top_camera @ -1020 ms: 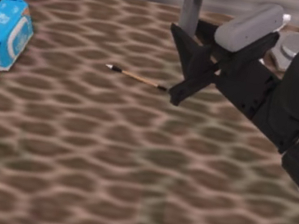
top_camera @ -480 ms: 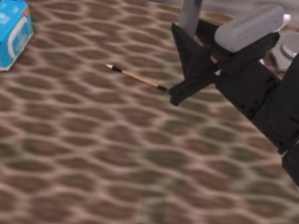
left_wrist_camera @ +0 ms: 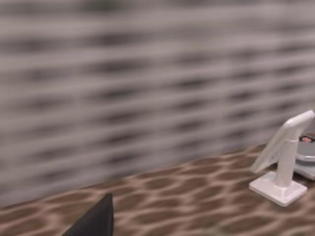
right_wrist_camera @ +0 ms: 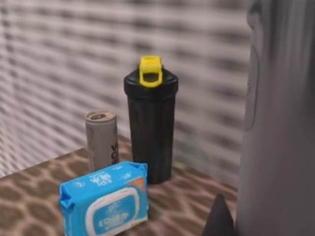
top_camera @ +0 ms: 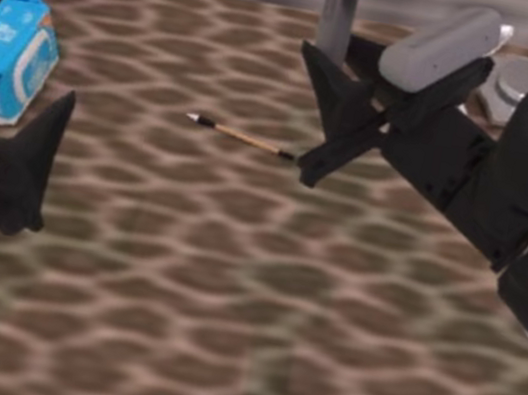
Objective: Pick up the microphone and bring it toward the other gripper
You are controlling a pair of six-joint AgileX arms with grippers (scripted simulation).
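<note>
Right arm's black two-finger gripper [top_camera: 320, 116] sits at the far right-centre of the table, its pointed triangular fingers closed around the slim grey metal handle of the microphone [top_camera: 337, 15], whose dark blue foam head just shows at the top edge of the top view. The microphone is held upright in the right gripper, and in the right wrist view the handle fills the side as a smooth, dull grey column [right_wrist_camera: 275, 123]. Judged step: grasp closed, left arm coming in. Next move calls for the fingers to stay still on the round, slick shaft, and for an approach by the left gripper [top_camera: 21, 167], a black wedge low at the table's left edge; its finger spacing I cannot tell. A thin wooden brush with a black tip [top_camera: 239, 136] lies flat just beside the right gripper's lower fingertip and is not the target. Elsewhere: soft blue wet-wipe pack [top_camera: 6, 53], matte black shaker bottle with yellow cap [right_wrist_camera: 150, 128], small grey can [right_wrist_camera: 102, 140], white plastic stand [left_wrist_camera: 283, 160]. Tabletop [top_camera: 226, 303] has a brown mottled pattern.
</note>
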